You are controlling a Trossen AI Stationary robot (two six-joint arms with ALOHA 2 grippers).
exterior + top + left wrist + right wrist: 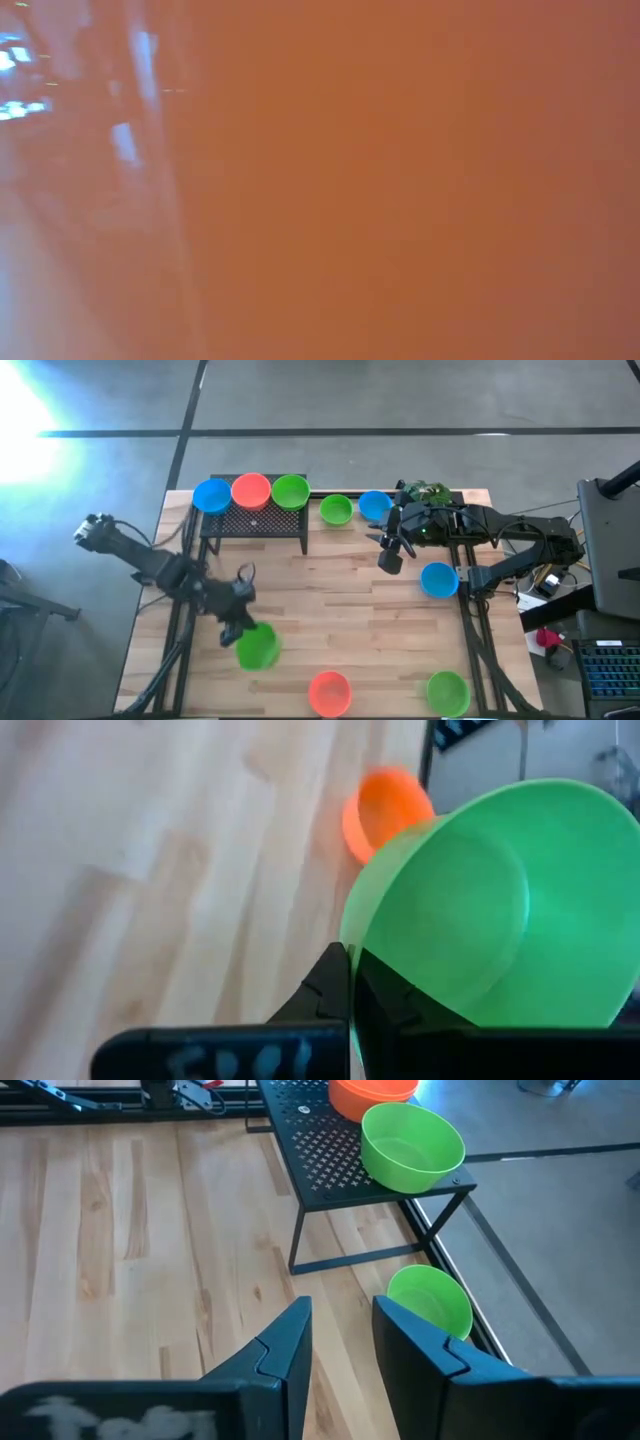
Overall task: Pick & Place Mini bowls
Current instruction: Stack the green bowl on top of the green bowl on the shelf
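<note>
My left gripper hangs over the table's near left, shut on a green mini bowl. My right gripper hovers open over the far middle with nothing between its fingers. On the black mesh stand at the far left sit a blue, an orange-red and a green bowl. A green and a blue bowl rest on the table beside the stand. The low view shows only an orange blur. My left gripper pinches the green bowl's rim, one finger on each side of the wall. The fingers slant down from the table's left. The bowl stands tilted beyond the fingertips, lifted clear of the wood.
A blue bowl lies right of my right gripper. An orange-red bowl and a green one sit at the near edge. A leafy sprig lies at the far right. Bare wood stretches across the table's middle.
</note>
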